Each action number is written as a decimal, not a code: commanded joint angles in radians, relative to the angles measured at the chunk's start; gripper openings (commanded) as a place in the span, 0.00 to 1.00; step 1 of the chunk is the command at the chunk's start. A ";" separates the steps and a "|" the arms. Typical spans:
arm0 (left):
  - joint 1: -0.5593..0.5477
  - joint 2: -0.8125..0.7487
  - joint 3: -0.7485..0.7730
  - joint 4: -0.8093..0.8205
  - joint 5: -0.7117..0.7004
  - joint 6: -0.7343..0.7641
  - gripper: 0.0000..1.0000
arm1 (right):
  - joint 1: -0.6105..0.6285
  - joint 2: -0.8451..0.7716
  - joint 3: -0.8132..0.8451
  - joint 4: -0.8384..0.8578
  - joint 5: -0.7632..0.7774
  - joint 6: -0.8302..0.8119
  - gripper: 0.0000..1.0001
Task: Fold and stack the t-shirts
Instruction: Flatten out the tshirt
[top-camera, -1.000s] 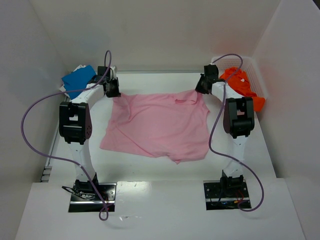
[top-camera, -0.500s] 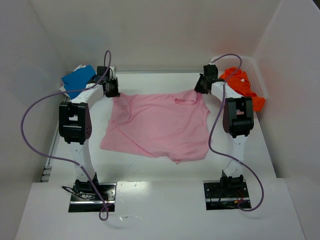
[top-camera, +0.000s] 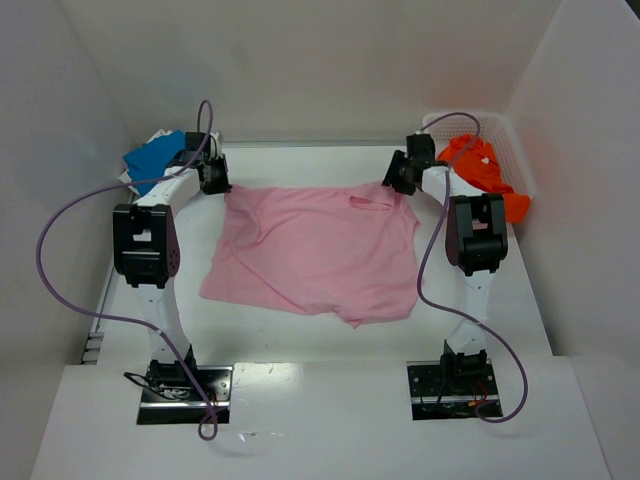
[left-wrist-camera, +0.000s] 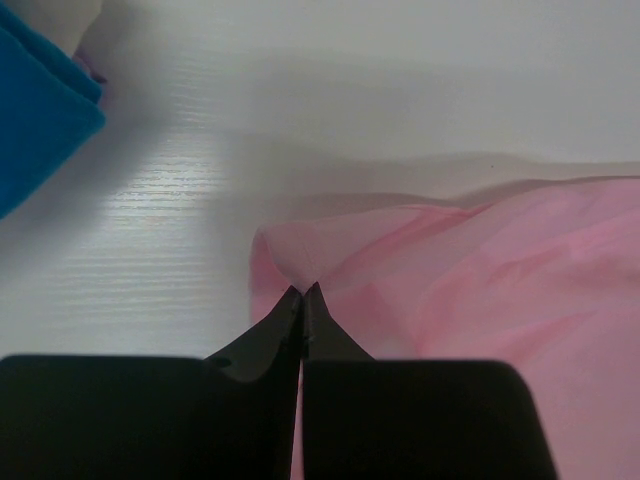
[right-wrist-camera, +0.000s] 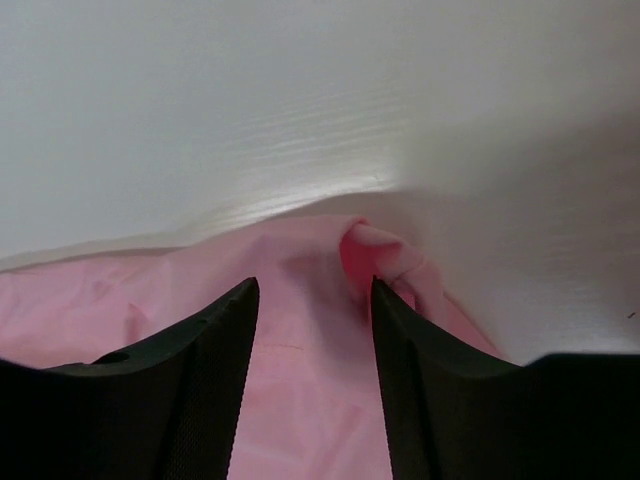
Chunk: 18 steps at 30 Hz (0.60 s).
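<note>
The light pink t-shirt (top-camera: 315, 250) lies spread across the middle of the table, with some creases. My left gripper (top-camera: 213, 179) is at its far left corner. In the left wrist view its jaws (left-wrist-camera: 302, 290) are shut, and a small tent of pink cloth (left-wrist-camera: 450, 270) is pinched at the tips. My right gripper (top-camera: 399, 173) is at the far right corner. It stands open (right-wrist-camera: 312, 290) over the pink cloth (right-wrist-camera: 300, 350), with a rolled fold beside the right finger (right-wrist-camera: 400, 330). The bright blue t-shirt (top-camera: 155, 155) lies at the far left. The orange t-shirt (top-camera: 482, 172) sits in the basket.
A white mesh basket (top-camera: 462, 122) stands in the far right corner against the wall. White walls close in the table at the back and on both sides. The blue cloth (left-wrist-camera: 40, 120) lies just left of my left gripper. Purple cables loop from both arms.
My right gripper has opened and let go of the pink shirt's far right corner. Both grippers have moved slightly, the left one staying shut.
</note>
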<state>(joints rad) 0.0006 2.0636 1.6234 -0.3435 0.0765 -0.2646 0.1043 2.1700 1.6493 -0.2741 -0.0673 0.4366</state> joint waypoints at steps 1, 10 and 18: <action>-0.001 -0.034 0.035 0.006 0.026 0.010 0.00 | 0.005 -0.001 -0.042 0.018 -0.005 -0.018 0.56; -0.001 -0.007 0.055 0.006 0.046 0.010 0.08 | 0.005 -0.030 -0.103 0.041 -0.014 -0.018 0.54; -0.001 0.033 0.105 -0.003 0.055 0.010 0.42 | 0.005 -0.021 -0.094 0.050 -0.039 0.002 0.14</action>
<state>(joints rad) -0.0006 2.0785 1.6794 -0.3485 0.1135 -0.2619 0.1043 2.1674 1.5528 -0.2584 -0.0948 0.4347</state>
